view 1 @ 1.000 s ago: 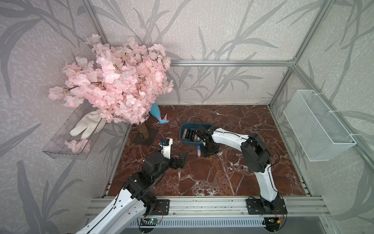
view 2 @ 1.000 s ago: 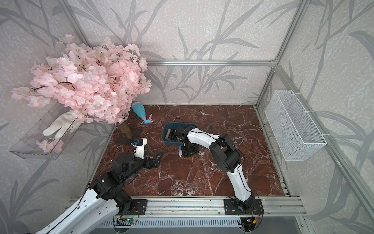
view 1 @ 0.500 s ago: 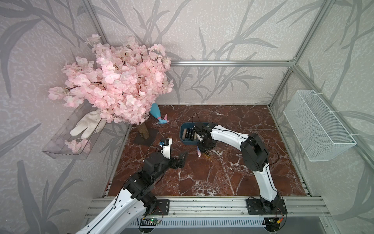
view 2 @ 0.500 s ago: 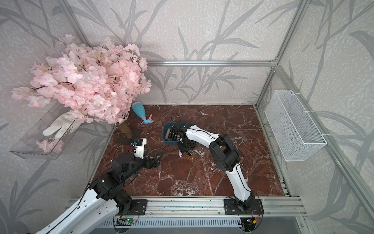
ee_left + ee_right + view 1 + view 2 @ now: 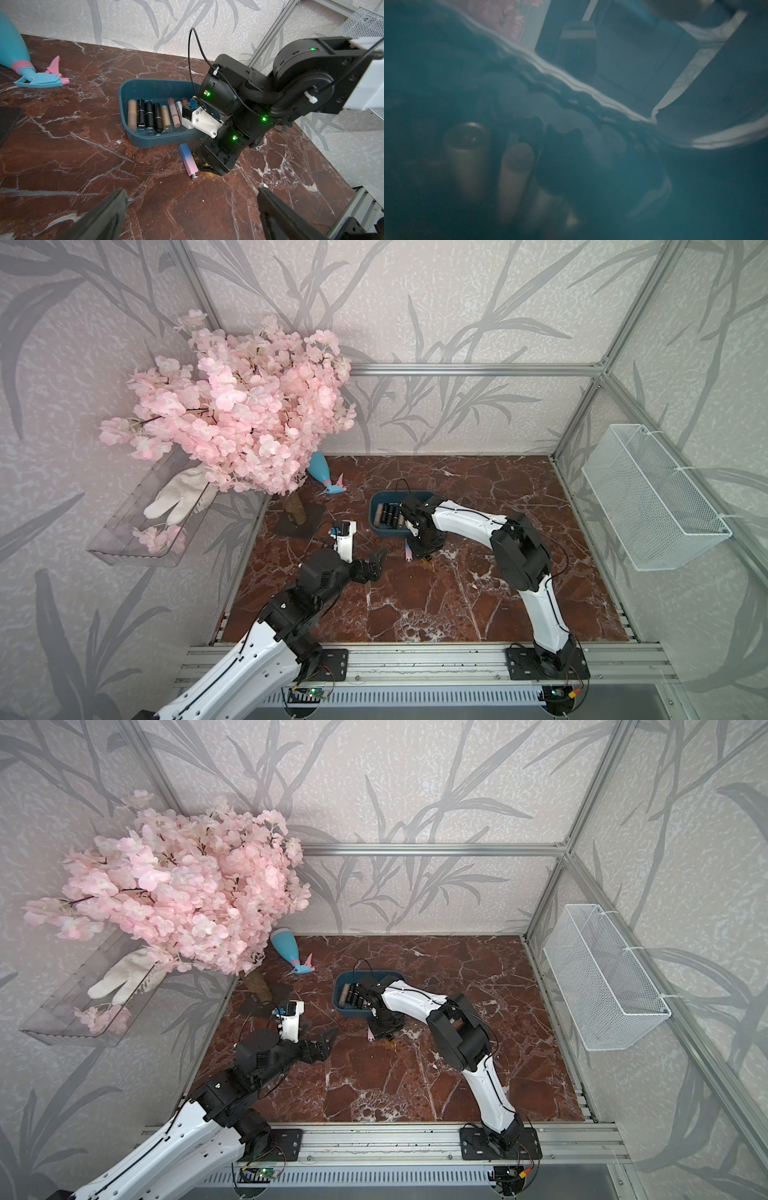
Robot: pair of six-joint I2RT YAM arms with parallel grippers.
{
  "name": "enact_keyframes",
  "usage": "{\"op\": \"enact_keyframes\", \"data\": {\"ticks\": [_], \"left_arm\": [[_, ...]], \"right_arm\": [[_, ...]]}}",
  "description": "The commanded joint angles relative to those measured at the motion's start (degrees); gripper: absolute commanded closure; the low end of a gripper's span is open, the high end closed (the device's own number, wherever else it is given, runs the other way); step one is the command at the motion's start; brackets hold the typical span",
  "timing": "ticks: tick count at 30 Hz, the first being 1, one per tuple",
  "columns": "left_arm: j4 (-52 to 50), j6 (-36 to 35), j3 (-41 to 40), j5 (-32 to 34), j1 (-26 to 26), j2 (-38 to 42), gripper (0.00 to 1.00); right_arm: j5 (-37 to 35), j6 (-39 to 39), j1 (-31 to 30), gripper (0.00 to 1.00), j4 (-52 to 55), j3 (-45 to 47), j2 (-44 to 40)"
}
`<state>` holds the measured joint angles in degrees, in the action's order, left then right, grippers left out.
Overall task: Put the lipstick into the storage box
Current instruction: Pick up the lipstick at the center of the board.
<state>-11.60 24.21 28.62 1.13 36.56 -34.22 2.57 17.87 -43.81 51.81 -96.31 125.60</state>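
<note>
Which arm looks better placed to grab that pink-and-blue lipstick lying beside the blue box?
The right one, I'd say. The right claw points down at the table right beside the lipstick, close to the storage box. The left claw hangs open, farther back.

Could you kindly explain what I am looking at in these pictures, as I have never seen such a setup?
These are two white-and-black robot arms, each ending in a two-fingered gripper. Two pictures look down on the whole scene; the others come from a camera on each wrist. On the red-brown marble tabletop stands a shallow dark teal plastic storage box with a row of lipstick tubes inside. A pink-and-blue lipstick tube lies on the table beside it. The right gripper sits low next to that tube; its fingers are hidden, so I cannot tell whether it grips anything. Its camera shows mostly teal blur. The left gripper hangs open and empty.
</note>
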Motion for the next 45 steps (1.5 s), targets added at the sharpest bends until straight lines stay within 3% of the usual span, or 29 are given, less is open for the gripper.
{"op": "enact_keyframes", "data": {"ticks": [1, 11, 29, 36, 45], "left_arm": [[1.89, 0.53, -0.28, -0.61, -0.35, -0.28, 0.00], [2.82, 1.31, -0.70, -0.42, -0.40, -0.59, 0.00], [5.83, 3.48, -1.95, 1.76, -0.43, -1.85, 0.00], [8.37, 4.08, -1.84, 1.81, -0.42, -4.08, 0.00], [9.67, 4.22, -0.89, 1.81, -0.41, -5.95, 0.00]], "right_arm": [[-0.26, -0.38, 0.27, 0.54, -0.24, 1.63, -0.82], [0.58, -1.25, 0.22, 0.68, -0.99, 2.44, -2.21], [8.74, -0.44, 0.31, 0.82, -2.70, 7.91, -10.73], [14.93, 0.03, 1.21, 0.86, -3.82, 11.01, -16.30], [26.03, 8.10, 7.78, 0.92, -8.48, 13.31, -25.61]]}}
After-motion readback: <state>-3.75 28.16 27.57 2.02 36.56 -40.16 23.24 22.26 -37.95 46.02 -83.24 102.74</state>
